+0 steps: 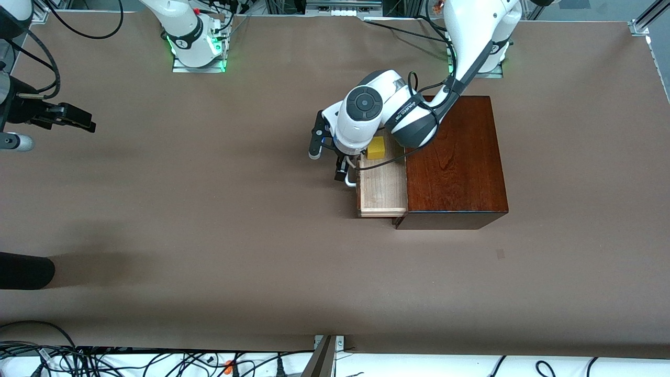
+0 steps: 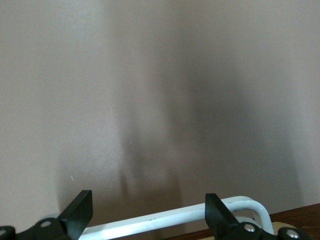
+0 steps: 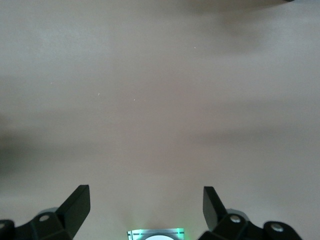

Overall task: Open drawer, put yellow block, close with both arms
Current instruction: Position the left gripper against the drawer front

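The drawer [image 1: 382, 191] stands pulled out of the dark reddish-brown box [image 1: 455, 167], toward the right arm's end of the table. The yellow block [image 1: 376, 148] lies in the drawer's tray at the end farther from the front camera, partly under the left arm's wrist. My left gripper [image 1: 341, 168] [image 2: 148, 212] is open at the drawer's front. The white handle [image 2: 175, 216] runs across the gap between its fingers, and neither finger clamps it. My right gripper [image 1: 78, 120] [image 3: 145, 205] waits open and empty over bare table at the right arm's end.
The brown table top [image 1: 209, 209] stretches wide between the drawer and the right gripper. A dark rounded object [image 1: 23, 270] juts in at the table's edge at the right arm's end. Cables [image 1: 104, 361] run along the edge nearest the front camera.
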{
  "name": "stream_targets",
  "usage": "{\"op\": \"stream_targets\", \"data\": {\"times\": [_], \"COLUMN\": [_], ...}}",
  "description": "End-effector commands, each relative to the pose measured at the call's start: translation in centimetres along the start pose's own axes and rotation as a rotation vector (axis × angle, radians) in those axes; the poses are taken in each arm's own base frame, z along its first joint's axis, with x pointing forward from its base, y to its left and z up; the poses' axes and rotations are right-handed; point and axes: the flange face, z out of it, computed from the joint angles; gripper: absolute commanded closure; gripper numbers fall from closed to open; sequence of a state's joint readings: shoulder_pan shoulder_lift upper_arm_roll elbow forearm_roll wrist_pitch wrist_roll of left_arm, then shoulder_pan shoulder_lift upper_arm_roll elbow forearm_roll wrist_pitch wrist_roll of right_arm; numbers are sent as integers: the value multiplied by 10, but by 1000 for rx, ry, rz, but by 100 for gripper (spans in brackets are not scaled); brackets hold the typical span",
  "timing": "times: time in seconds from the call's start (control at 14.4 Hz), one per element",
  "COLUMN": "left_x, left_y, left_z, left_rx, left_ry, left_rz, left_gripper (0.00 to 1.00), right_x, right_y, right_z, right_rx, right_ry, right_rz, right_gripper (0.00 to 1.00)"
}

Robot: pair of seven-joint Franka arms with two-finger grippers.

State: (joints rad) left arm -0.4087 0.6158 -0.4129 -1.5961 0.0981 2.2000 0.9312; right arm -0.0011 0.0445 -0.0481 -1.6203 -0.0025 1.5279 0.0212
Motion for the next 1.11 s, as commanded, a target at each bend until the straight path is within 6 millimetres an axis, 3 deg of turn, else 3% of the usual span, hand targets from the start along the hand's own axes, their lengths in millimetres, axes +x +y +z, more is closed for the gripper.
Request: {"op": "stream_targets", "data": {"times": [0.0, 0.69, 1.04], "left_x": [0, 14, 2], "left_y": [3, 11, 12], "left_z": [6, 11, 18], "left_rx": [49, 48, -4], "left_ry": [4, 20, -31], "left_rz": [40, 44, 46], "left_gripper": [0, 0, 0], "right_x": [2, 4, 6], "right_y": [1, -12, -15], "right_z": [-10, -12, -8], "right_rx": [24, 7, 4], "right_ry": [31, 33, 25], "right_rz": [10, -32, -37], "right_gripper": [0, 0, 0]}}
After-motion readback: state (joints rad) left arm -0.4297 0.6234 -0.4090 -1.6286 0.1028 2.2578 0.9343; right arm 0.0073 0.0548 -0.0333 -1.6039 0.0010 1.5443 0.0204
